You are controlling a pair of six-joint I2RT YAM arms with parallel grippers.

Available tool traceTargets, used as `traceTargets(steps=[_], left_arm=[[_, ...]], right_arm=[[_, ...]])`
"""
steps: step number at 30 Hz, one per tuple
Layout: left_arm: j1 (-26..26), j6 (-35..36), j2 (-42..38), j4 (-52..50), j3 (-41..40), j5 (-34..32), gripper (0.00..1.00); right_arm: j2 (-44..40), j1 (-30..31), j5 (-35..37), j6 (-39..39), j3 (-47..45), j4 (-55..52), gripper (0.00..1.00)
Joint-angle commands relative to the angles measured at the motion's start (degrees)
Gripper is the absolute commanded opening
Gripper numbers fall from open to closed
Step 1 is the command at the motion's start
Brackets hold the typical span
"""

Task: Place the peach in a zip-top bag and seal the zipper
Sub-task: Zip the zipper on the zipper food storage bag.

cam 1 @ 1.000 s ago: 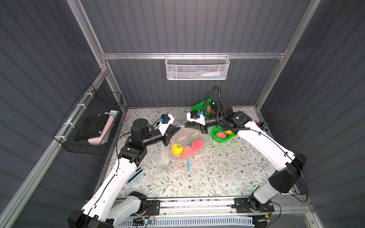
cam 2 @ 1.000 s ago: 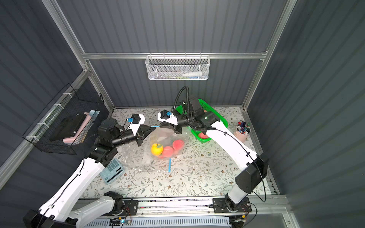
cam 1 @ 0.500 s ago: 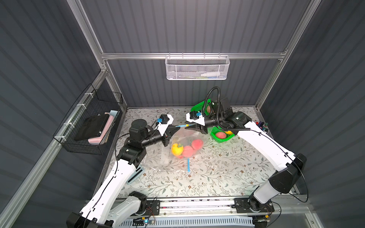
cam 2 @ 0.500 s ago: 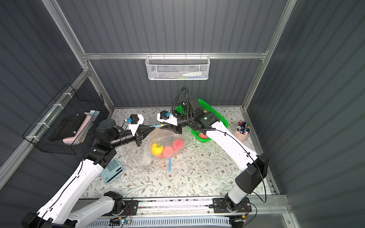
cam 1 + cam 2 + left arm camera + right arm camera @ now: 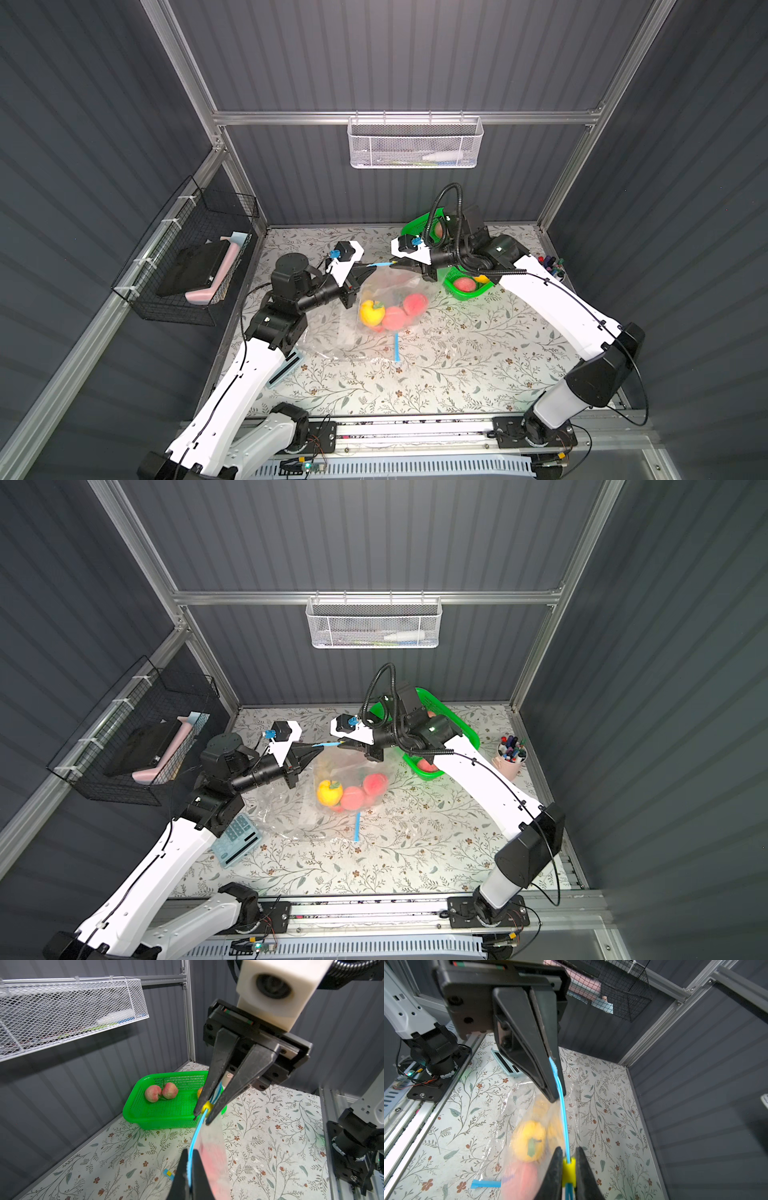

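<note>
Left tool (image 5: 372,268) pinched together on one end of the blue zipper track (image 5: 562,1115) of a clear zip-top bag (image 5: 390,286), well off to the left-arm side of the green basket (image 5: 453,291). Right tool (image 5: 393,263) between that end and the basket, fingers (image 5: 556,1167) clamped on the yellow slider (image 5: 568,1169) seated on the same track. Track raised and stretched taut between the two tools, bag hanging beneath it. Whether the track is pressed closed along that stretch, not clear from either wrist view.

Inside the bag, just to the left-arm side of the basket: two bagged peaches (image 5: 415,303), pink-red, beside a yellow pepper (image 5: 371,311). Two loose peaches (image 5: 153,1093) touching side by side in the basket itself, a third fruit partly hidden behind the right tool.

Second clear bag (image 5: 332,345) flat on the floral worktop (image 5: 457,365), farther from the basket than the raised one, blue strip (image 5: 397,347) along its near edge. Pale blue keypad device (image 5: 237,839) farther again from the basket, beside the left arm, markings too small to read. Pink cup of markers (image 5: 509,762) near the basket's opposite side. White mesh tray (image 5: 415,143) high on the wall above the basket, contents too blurred to name.
</note>
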Motion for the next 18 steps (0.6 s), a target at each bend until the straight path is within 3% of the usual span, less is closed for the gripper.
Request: traceTargets(steps=[1, 11, 18], left_arm=[[0.2, -1.3, -3.9, 0.5, -0.7, -7.2, 0.0], [0.2, -2.5, -6.2, -0.3, -1.2, -17.7, 0.0], [0.2, -3.7, -5.8, -0.9, -0.9, -21.3, 0.0]], right_arm=[[-1.2, -2.9, 4.8, -2.7, -0.8, -5.6, 0.14], [-2.7, -9.0, 8.4, -2.7, -1.9, -8.9, 0.15], [-5.2, -13.6, 8.3, -0.6, -5.4, -5.5, 0.15]])
